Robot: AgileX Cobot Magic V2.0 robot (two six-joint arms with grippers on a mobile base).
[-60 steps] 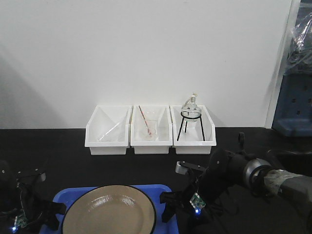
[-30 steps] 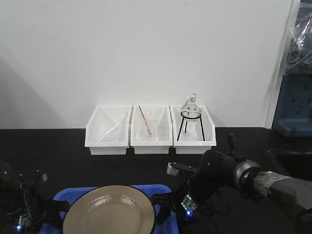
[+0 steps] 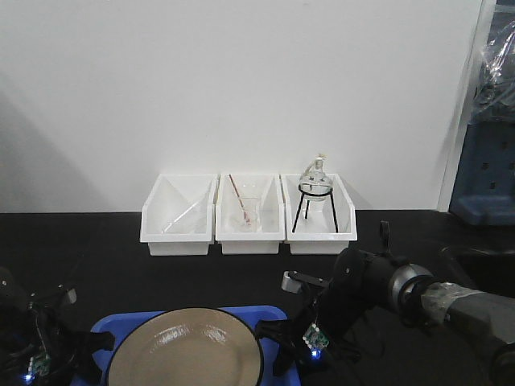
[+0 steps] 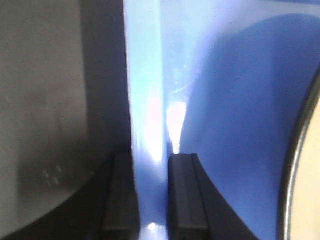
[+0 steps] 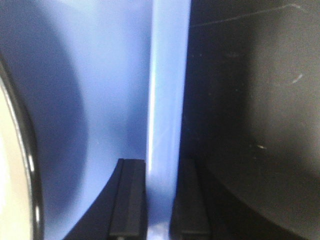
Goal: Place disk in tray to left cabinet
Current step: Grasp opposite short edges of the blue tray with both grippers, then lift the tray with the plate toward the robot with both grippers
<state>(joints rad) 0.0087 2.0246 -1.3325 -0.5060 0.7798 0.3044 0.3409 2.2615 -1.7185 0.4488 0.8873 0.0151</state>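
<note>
The disk [image 3: 185, 350] lies flat in the tray [image 3: 265, 314], filling most of it, at the near edge of the black surface [image 3: 121, 265]; neither has been shifted noticeably over the last second. What has changed is the grip; a second ago both hands were held open at the tray's edges, and since then they have been closed on them. In the wrist views the rim is now seen pinched from both sides; the left hand [image 4: 150, 162] is pressed onto the left rim, one finger inside and one outside, and the right hand [image 5: 157, 165] is clamped likewise on the right rim, with the disk's black edge close by in each view. A two-handed hold is therefore judged to be made, and lifting is judged the next step; whether the tray is already raised off the surface cannot be told. The left cabinet is not seen in any view, so the carrying remains to be done. Further back, three white bins [image 3: 249, 217] stand against the wall, well apart from the tray.
</note>
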